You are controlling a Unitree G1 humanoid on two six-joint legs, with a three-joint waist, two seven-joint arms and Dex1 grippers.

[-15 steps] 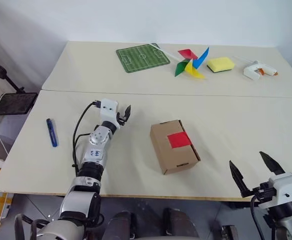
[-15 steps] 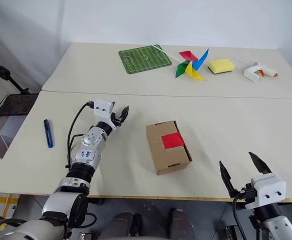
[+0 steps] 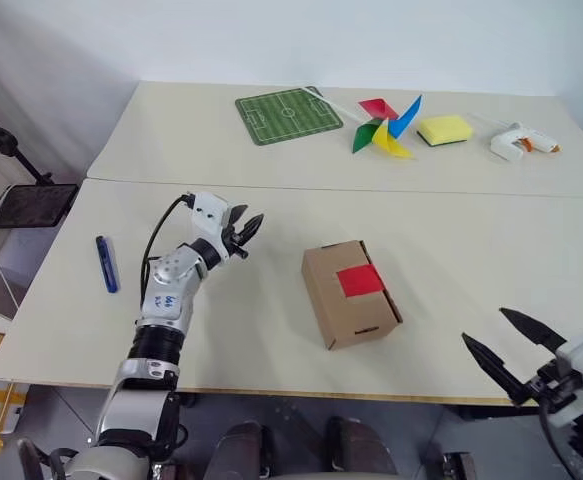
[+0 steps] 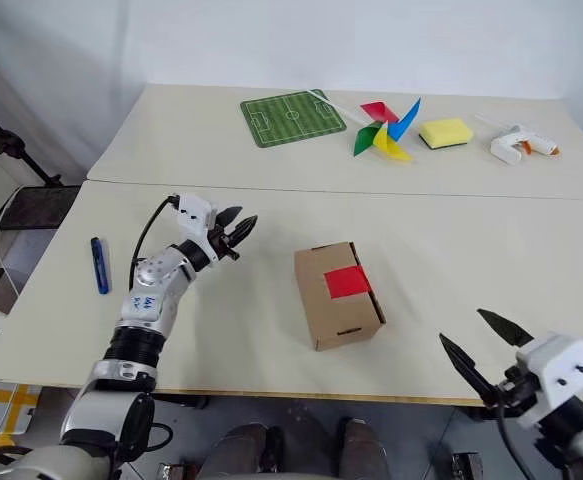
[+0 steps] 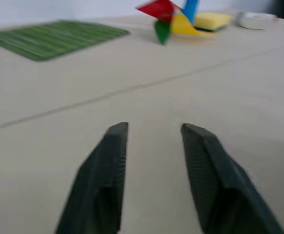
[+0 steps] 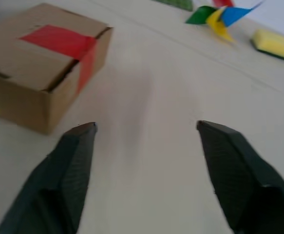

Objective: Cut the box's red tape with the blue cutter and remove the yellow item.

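Left eye view: box [image 3: 349,292] unmarked, red tape [image 3: 359,280] intact; left claw [image 3: 247,230] narrowly parted, right claw [image 3: 511,345] wide, both empty.

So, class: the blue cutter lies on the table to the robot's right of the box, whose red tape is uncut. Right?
Wrong side. The blue cutter lies to the robot's left of the box, as the left eye view shows; the red tape looks uncut.

Green pitch mat [image 3: 288,116], pinwheel [image 3: 385,127], yellow sponge [image 3: 444,129], glue gun [image 3: 520,142] along table's far edge.
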